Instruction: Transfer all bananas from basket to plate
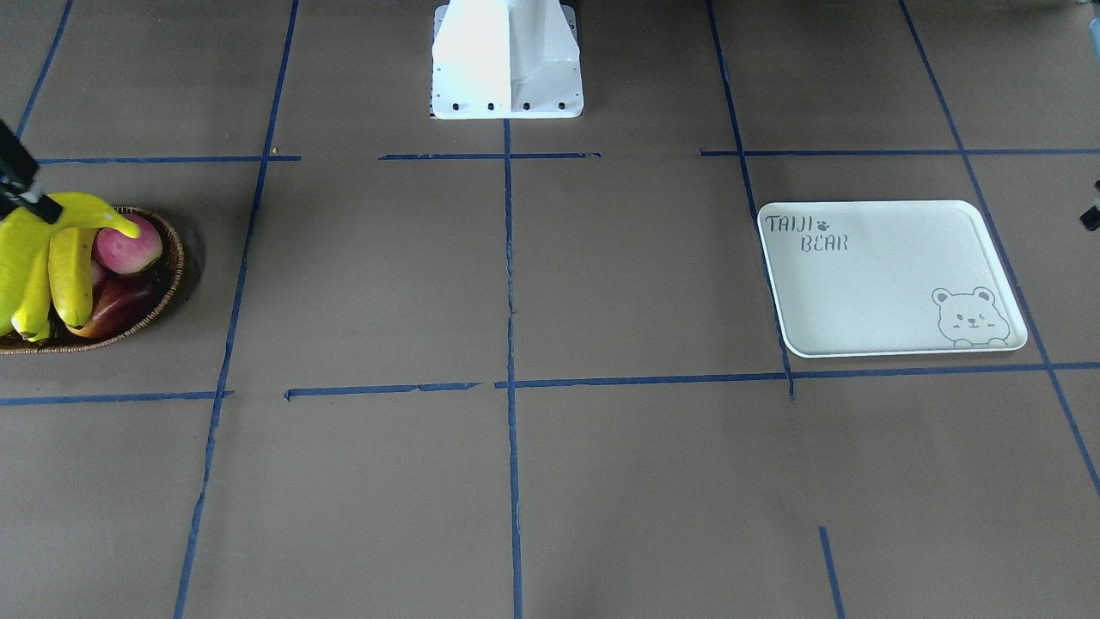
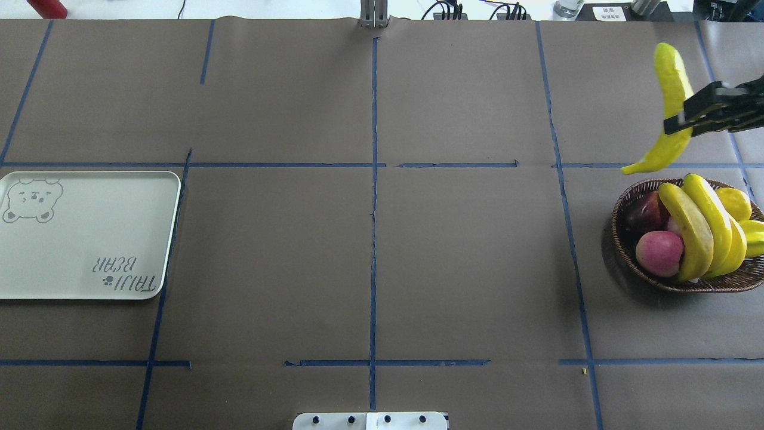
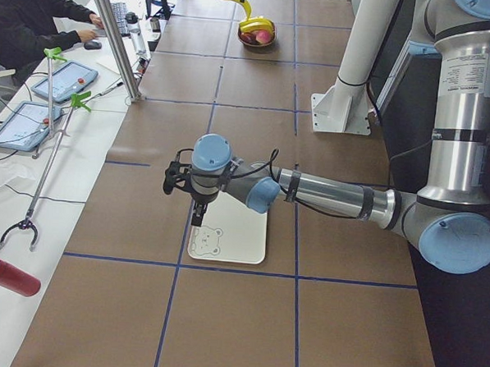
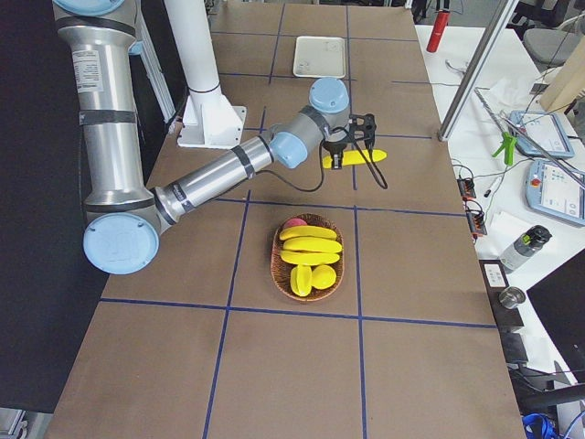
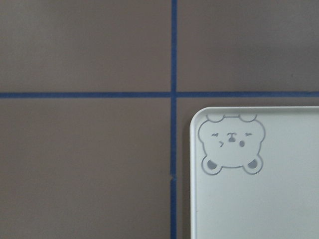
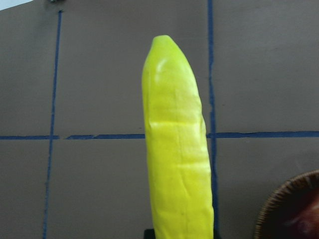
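Note:
My right gripper (image 2: pixel 680 118) is shut on a long yellow banana (image 2: pixel 671 77), held in the air just beyond the basket (image 2: pixel 686 285). The right wrist view shows this banana (image 6: pixel 177 149) close up, above the brown table. Three more bananas (image 2: pixel 695 230) lie across the round wicker basket (image 1: pixel 169 275). The plate (image 2: pixel 83 239), a pale tray with a bear print, lies bare on the opposite side (image 1: pixel 885 284). My left gripper (image 3: pixel 195 218) hangs over the plate's bear corner (image 5: pixel 232 142); I cannot tell whether it is open or shut.
Red apples (image 2: pixel 659 254) and stubby yellow fruits (image 2: pixel 734 203) share the basket. The white robot base (image 1: pixel 507 60) stands mid-table. A person (image 3: pixel 24 16) sits at a side bench with tablets, a grabber tool and a red bottle (image 3: pixel 10 276).

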You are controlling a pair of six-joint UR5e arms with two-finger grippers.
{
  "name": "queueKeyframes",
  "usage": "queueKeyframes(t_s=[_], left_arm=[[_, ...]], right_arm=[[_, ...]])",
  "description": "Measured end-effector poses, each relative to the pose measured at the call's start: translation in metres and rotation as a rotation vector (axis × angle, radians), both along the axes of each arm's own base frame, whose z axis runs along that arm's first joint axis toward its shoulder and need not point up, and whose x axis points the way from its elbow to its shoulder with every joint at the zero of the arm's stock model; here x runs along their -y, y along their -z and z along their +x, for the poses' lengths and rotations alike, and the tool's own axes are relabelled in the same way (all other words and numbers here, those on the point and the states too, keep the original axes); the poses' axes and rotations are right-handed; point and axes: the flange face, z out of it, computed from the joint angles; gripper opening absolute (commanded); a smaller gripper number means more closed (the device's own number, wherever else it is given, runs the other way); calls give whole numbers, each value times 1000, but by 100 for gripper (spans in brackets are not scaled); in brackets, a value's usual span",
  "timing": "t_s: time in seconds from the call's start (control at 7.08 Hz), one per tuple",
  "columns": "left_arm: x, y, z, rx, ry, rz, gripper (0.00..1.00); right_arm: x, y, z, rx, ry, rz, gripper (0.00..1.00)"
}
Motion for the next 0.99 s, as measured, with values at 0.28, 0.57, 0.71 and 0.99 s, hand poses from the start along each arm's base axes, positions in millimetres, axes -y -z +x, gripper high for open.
queueKeyframes(t_s=[0.28, 0.57, 0.71, 0.99], left_arm=[[31, 92, 92, -174, 32, 13, 96], [34, 219, 202, -391, 14, -52, 96], [27, 277, 240, -475, -5, -87, 96], [8, 364, 282, -596, -40, -164, 96]], right_arm=[[-10, 74, -94, 49, 46, 29, 4], [-34, 133, -151, 114, 126, 84, 4], [-49, 155, -174, 139, 166, 115, 3], [-77, 192, -217, 173, 199, 177, 2]])
